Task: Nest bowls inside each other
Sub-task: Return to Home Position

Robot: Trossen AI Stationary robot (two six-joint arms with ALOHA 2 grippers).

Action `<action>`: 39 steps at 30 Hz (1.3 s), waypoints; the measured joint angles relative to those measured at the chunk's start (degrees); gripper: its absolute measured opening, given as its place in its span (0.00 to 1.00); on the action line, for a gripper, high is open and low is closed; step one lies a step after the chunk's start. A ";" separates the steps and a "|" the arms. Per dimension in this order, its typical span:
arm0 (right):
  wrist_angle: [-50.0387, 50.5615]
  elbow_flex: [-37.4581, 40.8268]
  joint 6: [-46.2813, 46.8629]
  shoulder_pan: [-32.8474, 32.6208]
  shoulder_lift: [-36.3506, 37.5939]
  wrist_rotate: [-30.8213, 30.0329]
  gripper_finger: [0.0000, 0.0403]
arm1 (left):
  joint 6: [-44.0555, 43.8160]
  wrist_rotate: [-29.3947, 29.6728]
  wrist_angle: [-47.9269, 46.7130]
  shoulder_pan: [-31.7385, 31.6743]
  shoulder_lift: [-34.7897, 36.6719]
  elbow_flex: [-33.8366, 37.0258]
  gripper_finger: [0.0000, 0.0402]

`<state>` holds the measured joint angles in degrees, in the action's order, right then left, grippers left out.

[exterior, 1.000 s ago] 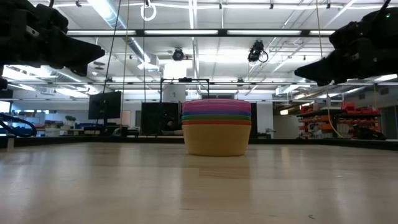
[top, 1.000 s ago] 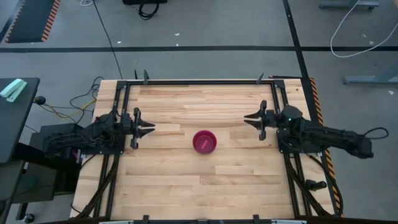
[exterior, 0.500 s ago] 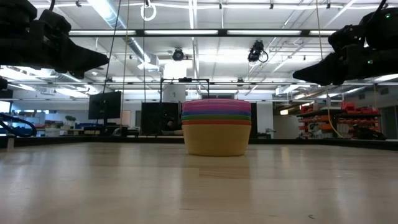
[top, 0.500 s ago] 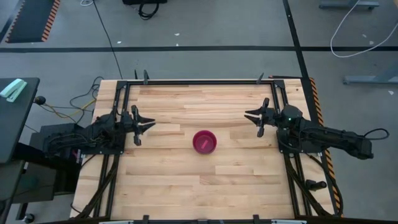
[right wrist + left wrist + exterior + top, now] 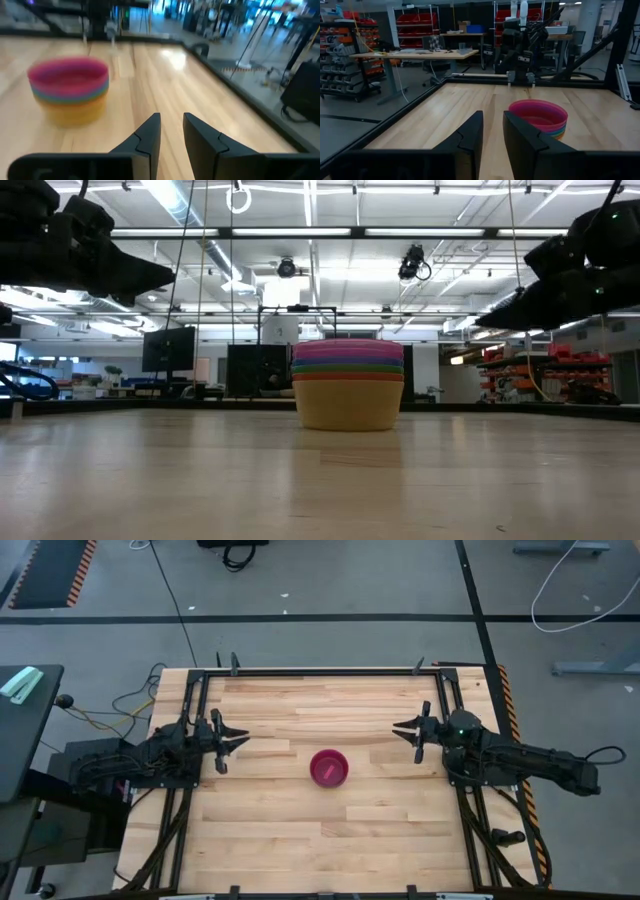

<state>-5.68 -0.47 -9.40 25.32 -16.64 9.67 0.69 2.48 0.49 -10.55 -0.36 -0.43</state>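
Bowls (image 5: 329,768): one nested stack, pink-red on top, yellow lowest, mid-table (image 5: 300,840) | left claw (image 5: 238,743): raised at left side, fingers slightly apart, empty | right claw (image 5: 404,734): raised at right side, fingers slightly apart, empty

Table (image 5: 300,830): light wood planks, smooth, satin sheen mirroring the ceiling lights (image 5: 310,232) in the low view.
Table frame (image 5: 320,671): black metal rails, matt.
Bowls (image 5: 329,768), centre of the high view: smooth plastic, soft low gloss.
Left gripper (image 5: 492,115) and right gripper (image 5: 171,117): dark, matt, plastic-looking fingers (image 5: 470,140).
Floor (image 5: 330,630), upper part of the high view: grey, smooth, dull.
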 joint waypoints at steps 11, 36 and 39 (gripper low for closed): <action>0.75 0.02 -0.14 0.01 -0.47 -0.44 0.23 | -0.13 0.08 0.02 0.00 0.00 0.02 0.22; -8.80 0.00 5.76 0.07 12.55 2.84 0.23 | -1.93 -0.35 -0.07 0.02 0.00 0.02 0.21; -9.12 0.00 5.81 0.07 14.42 2.78 0.23 | -1.95 -0.37 -0.07 0.02 0.00 0.02 0.20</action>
<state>-14.80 -0.47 -3.59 25.39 -2.23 12.45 -1.26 2.11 0.43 -10.52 -0.36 -0.40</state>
